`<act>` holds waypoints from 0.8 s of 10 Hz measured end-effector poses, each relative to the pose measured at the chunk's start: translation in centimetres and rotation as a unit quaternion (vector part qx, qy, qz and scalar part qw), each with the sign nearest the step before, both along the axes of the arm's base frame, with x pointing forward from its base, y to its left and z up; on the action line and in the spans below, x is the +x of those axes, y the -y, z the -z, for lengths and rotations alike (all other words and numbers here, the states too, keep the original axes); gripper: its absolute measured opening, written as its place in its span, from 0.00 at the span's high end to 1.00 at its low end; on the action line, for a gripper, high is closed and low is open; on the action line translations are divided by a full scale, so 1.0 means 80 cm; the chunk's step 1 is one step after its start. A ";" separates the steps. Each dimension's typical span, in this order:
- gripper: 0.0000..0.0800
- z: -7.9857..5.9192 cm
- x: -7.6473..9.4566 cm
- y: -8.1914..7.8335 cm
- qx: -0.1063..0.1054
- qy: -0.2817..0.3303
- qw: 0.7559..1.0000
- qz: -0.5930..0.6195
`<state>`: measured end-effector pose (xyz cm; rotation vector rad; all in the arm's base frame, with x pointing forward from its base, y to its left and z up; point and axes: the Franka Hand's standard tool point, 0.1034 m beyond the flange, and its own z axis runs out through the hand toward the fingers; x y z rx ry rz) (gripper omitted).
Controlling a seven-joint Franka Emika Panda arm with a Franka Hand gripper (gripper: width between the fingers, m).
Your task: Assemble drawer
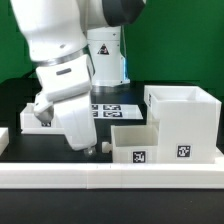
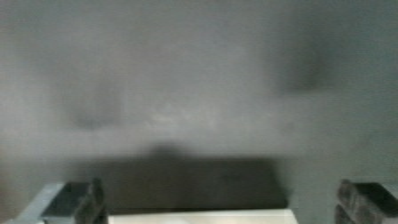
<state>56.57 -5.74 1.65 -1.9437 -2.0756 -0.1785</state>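
Black table (image 1: 40, 142), green backdrop. The drawer housing (image 1: 185, 118) stands upright at the exterior view's right, with a tray (image 1: 135, 148) just beside it on that view's left. Your jaws hang farther left of the housing, spread and empty, pointing down. Judgement: approach sideways toward the tray.

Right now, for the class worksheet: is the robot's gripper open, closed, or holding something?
Gripper: open, with its fingers set wide apart and nothing held between them.
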 end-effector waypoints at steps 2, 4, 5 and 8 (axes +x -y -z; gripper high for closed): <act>0.19 -0.002 0.005 -0.018 -0.003 -0.002 1.000 0.011; 0.19 -0.004 0.007 -0.041 -0.004 -0.002 0.999 0.032; 0.19 -0.005 0.007 -0.045 -0.004 -0.002 0.999 0.038; 0.19 -0.003 0.006 -0.042 -0.004 -0.003 0.999 0.040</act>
